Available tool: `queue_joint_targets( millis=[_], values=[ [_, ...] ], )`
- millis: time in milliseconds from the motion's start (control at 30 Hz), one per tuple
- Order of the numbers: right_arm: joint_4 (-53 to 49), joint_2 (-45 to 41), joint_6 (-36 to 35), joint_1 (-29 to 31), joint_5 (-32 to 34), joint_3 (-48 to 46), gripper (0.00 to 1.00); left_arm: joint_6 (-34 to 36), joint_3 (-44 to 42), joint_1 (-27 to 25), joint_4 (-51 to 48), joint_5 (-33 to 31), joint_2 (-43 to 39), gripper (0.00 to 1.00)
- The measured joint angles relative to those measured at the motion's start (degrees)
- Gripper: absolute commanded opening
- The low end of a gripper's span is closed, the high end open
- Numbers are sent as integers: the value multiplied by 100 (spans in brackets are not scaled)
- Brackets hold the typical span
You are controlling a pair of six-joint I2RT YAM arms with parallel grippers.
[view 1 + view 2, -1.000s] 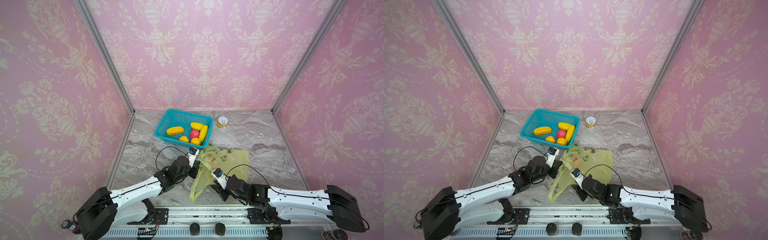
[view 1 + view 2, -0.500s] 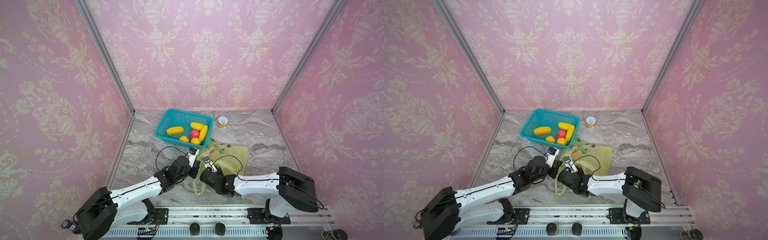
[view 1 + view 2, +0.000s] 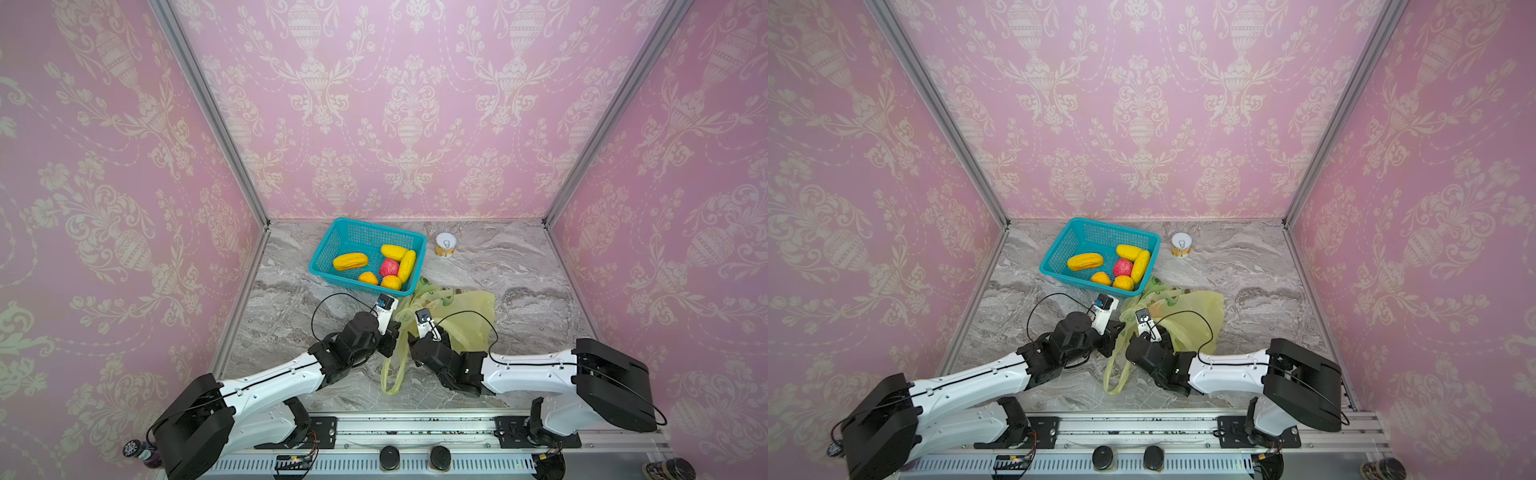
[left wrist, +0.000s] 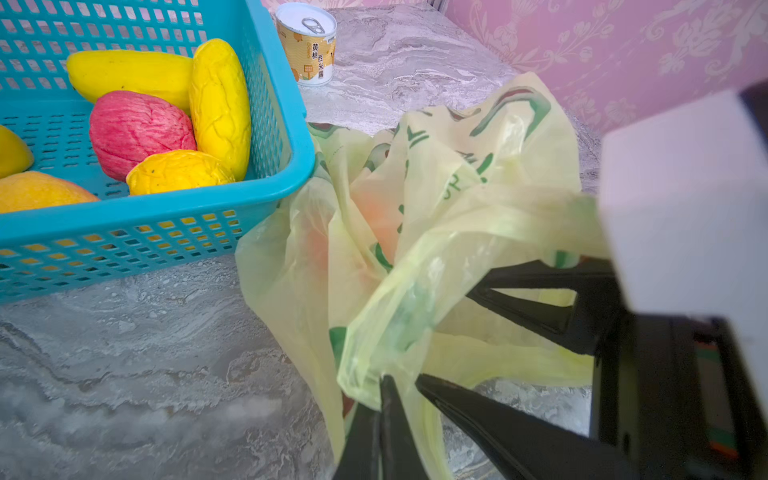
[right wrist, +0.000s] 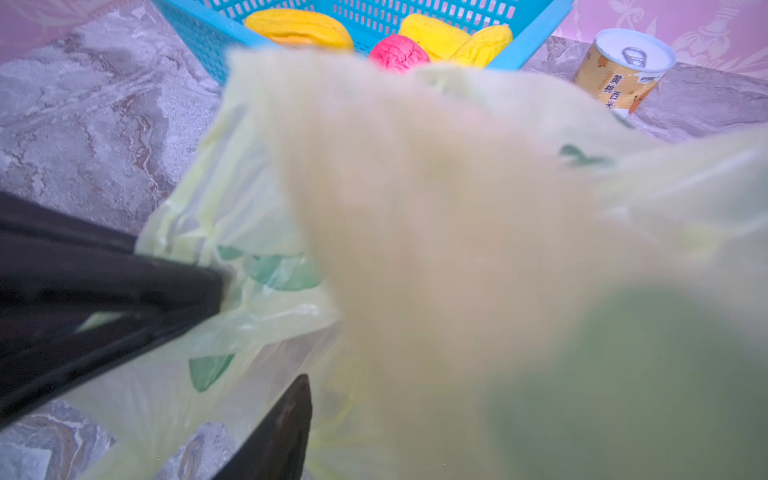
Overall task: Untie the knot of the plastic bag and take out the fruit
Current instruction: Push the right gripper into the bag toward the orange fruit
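The yellow-green plastic bag (image 3: 461, 316) lies crumpled just in front of the teal basket (image 3: 328, 266). My left gripper (image 4: 382, 382) is shut on a fold of its plastic at the near left side. Right beside it my right gripper (image 4: 442, 332) stands open, its fingers spread around a band of the bag. Plastic drapes over the right wrist view, where one of my fingers (image 5: 295, 415) shows. An orange fruit (image 4: 374, 216) glows through the bag. Several more fruit (image 3: 390, 268), yellow, orange and pink-red, lie in the basket. The knot is hidden in the bunched plastic.
A small white-topped can (image 3: 446, 244) stands right of the basket near the back wall. One loose loop handle (image 3: 392, 376) trails toward the front rail. Pink walls close in the marble table (image 3: 540, 316) on three sides.
My right arm has moved in from the front to the bag's near left side, next to the left gripper, and its jaws have widened. The bag has bunched up. The left arm has held still.
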Motion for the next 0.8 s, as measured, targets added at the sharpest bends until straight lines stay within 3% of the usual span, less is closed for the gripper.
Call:
queue_joint_targets(
  millis=[100,233,533,800],
  values=[
    [33,17,120,-201,-96,-4,52,0,0,0,0,0,0,0],
    [111,92,275,-452,-236,-50,52,0,0,0,-9,2,-17,0],
    [190,970,728,-859,-116,254,94,0,0,0,-15,0,-63,0],
    [1054,2199,857,-1316,28,846,100,0,0,0,-13,2,-116,0]
  ],
)
